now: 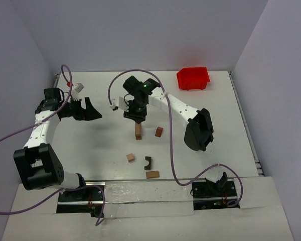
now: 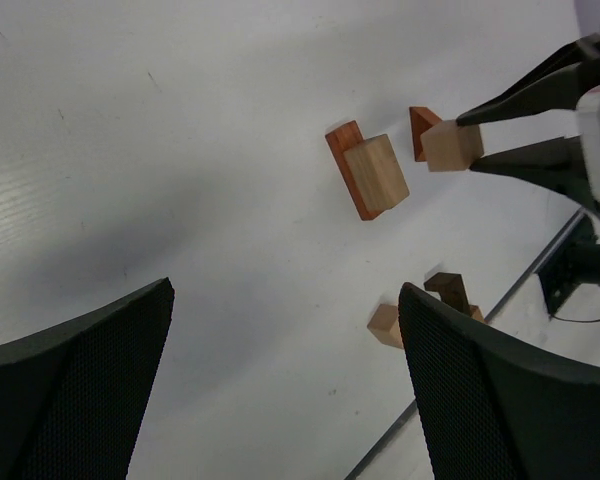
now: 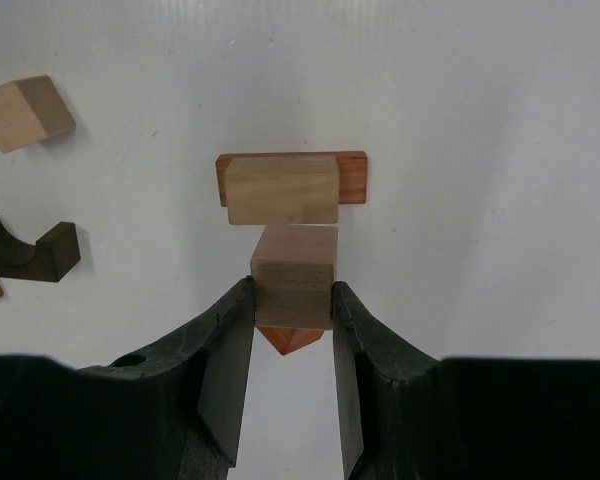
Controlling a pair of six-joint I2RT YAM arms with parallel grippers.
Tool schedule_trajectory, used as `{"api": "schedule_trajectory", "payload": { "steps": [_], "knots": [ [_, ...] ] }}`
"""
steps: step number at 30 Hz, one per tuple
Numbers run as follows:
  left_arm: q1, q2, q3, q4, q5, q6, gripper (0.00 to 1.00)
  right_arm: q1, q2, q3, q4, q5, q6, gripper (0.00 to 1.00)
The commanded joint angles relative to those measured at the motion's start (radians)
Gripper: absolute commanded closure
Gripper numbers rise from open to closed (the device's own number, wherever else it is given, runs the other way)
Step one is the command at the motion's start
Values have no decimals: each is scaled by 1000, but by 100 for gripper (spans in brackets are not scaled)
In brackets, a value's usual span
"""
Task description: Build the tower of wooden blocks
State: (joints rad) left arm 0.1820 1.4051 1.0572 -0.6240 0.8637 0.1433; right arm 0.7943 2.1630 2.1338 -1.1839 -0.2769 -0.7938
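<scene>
Right claw (image 3: 292,292) pinched a pale wooden cube (image 3: 292,262); best centred squarely over the short red-brown-and-tan block tower (image 3: 280,188) before release. Left claw (image 2: 285,295) gaped empty.

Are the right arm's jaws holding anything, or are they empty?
Holding: the jaws press both sides of a small tan cube in the right wrist view.
</scene>
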Motion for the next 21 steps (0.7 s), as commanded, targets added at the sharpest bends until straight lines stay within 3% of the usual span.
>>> {"api": "schedule_trajectory", "payload": {
  "steps": [1,5,21],
  "knots": [
    [53,49,64,-8,145,16,1,6,3,59,-39,-19,-20,100],
    [57,55,50,-6,148,30,1,5,52,110,-85,-17,-49,100],
    [57,67,35,41,140,6,1,5,55,19,10,-41,-21,100]
  ]
}}
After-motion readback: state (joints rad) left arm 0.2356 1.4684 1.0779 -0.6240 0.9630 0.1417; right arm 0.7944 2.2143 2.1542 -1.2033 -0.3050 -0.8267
